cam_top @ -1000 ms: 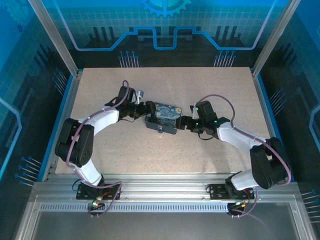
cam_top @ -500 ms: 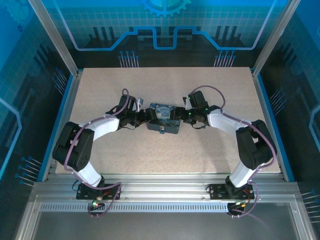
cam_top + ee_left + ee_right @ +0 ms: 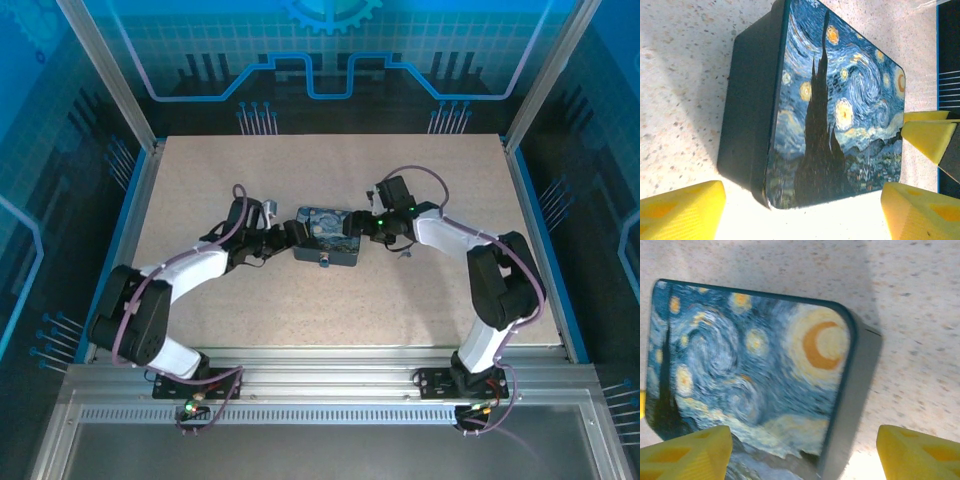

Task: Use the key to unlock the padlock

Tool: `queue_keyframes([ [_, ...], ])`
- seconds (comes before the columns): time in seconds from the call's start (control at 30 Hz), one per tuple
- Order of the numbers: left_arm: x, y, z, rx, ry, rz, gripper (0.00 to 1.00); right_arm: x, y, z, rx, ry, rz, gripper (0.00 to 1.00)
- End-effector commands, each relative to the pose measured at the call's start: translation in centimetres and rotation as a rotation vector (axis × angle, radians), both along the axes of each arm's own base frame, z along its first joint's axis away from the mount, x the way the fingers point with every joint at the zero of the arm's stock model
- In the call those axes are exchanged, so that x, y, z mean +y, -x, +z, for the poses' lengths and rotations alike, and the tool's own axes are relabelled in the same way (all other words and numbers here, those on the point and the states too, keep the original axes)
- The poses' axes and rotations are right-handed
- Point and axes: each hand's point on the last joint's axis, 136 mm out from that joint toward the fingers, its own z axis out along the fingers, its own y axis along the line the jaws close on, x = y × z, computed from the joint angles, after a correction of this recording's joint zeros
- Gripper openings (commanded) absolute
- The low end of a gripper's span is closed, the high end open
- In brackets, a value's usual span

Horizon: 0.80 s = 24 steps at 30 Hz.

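Observation:
A dark box with a Starry Night lid (image 3: 328, 236) lies mid-table. On its near side sits a small silvery piece (image 3: 323, 262); I cannot tell whether it is the padlock. The key lies on the table by my right gripper. My left gripper (image 3: 286, 236) is open at the box's left end, with the lid (image 3: 840, 110) just ahead of its yellow fingers (image 3: 680, 210). My right gripper (image 3: 363, 228) is open at the box's right end. One of its yellow fingers (image 3: 685, 452) hangs over the lid (image 3: 750, 355) and the other over the table beside the box wall. Neither holds anything.
The speckled beige table (image 3: 400, 300) is bounded by blue rails and aluminium posts at left (image 3: 125, 215) and right (image 3: 535, 215). The right gripper's yellow fingertips (image 3: 927, 135) show past the box's far end in the left wrist view.
The right arm has shifted slightly farther back at the box's right end. The left arm has moved slightly toward the table's near edge. The box has turned slightly squarer to the table.

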Motion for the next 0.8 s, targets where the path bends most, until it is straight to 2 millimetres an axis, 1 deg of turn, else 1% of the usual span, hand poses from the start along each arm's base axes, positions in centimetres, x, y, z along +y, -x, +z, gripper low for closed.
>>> queue_keyframes([
  [0.0,1.0,1.2,0.7,-0.002,-0.023,0.047,0.82,-3.4,0.7,1.6,-0.018,0.13,-0.044,0.77],
  [0.07,1.4,2.1,1.1,-0.005,-0.027,0.054,0.82,-5.4,1.1,1.6,-0.006,0.203,-0.082,0.76],
  [0.17,1.4,3.7,1.8,-0.013,-0.033,0.049,0.82,-8.6,1.5,1.1,0.029,0.274,-0.144,0.69],
  [0.23,0.9,4.7,2.4,-0.027,-0.029,0.03,0.82,-10.7,1.6,0.4,0.064,0.289,-0.188,0.64],
  [0.33,-0.3,6.2,3.3,-0.041,-0.012,-0.008,0.82,-13.1,1.6,-0.7,0.097,0.313,-0.233,0.56],
  [0.43,-2.1,7.7,3.9,-0.058,0.005,-0.061,0.82,-14.3,1.7,-2.2,0.145,0.312,-0.249,0.49],
  [0.5,-3.2,8.6,4.1,-0.065,0.008,-0.092,0.82,-14.4,1.7,-3.0,0.165,0.297,-0.245,0.45],
  [0.6,-4.3,9.5,4.4,-0.069,0.015,-0.121,0.82,-14.3,1.7,-4.2,0.189,0.291,-0.238,0.44],
  [0.63,-4.6,9.7,4.5,-0.069,0.021,-0.129,0.82,-14.3,1.8,-4.6,0.202,0.291,-0.235,0.42],
  [0.77,-5.2,10.0,4.5,-0.064,0.036,-0.138,0.82,-14.3,2.0,-5.9,0.233,0.291,-0.234,0.41],
])
